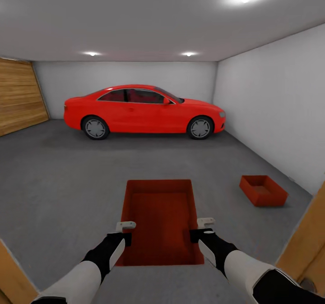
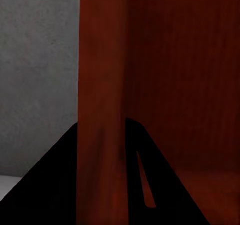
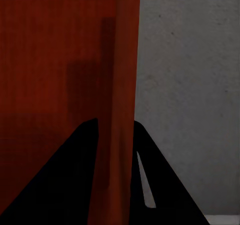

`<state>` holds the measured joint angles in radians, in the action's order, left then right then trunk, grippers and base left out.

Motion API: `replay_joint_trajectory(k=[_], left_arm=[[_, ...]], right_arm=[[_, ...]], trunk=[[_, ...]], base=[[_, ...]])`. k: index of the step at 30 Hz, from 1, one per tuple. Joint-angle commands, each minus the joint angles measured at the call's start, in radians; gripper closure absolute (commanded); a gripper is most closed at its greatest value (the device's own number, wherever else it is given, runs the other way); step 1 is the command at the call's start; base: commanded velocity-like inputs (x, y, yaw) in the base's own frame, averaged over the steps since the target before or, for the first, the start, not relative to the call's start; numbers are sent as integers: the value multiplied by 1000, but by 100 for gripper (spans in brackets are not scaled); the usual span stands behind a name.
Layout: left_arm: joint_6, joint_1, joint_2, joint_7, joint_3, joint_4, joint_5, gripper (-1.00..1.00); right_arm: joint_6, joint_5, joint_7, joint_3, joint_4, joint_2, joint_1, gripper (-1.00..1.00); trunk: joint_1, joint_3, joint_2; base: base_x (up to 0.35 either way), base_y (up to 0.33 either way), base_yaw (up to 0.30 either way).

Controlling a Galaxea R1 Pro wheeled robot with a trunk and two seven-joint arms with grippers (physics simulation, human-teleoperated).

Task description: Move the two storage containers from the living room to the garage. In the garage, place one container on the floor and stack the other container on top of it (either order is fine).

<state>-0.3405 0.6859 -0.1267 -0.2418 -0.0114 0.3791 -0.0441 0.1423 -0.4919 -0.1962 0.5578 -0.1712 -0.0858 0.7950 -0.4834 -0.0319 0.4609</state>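
A red-orange storage container (image 1: 160, 218) is held by both side walls, left gripper (image 1: 125, 232) and right gripper (image 1: 201, 230) each clamped on a wall. The second container (image 1: 263, 190) sits on grey concrete floor (image 1: 67, 177) near the white wall (image 1: 275, 110); a red car (image 1: 144, 112) is parked beyond

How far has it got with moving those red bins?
One container already sits on the garage floor, near the right wall. The second container is held by both grippers, left and right, each clamped on a side wall. Left: carry it over and stack it on the first.
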Motion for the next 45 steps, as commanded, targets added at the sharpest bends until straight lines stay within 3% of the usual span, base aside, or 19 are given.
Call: replay_joint_trajectory(k=[1, 45], left_arm=[[-5, 0, 33, -7, 8, -2, -20, 100], [-5, 0, 33, -7, 7, -3, -22, 100]], right_arm=[[-30, 5, -6, 10, -5, 7, 1, 100], [-30, 5, -6, 10, -5, 9, 1, 100]], trunk=[[-1, -2, 2], [-1, -2, 2]], base=[[322, 0, 0], [322, 0, 0]])
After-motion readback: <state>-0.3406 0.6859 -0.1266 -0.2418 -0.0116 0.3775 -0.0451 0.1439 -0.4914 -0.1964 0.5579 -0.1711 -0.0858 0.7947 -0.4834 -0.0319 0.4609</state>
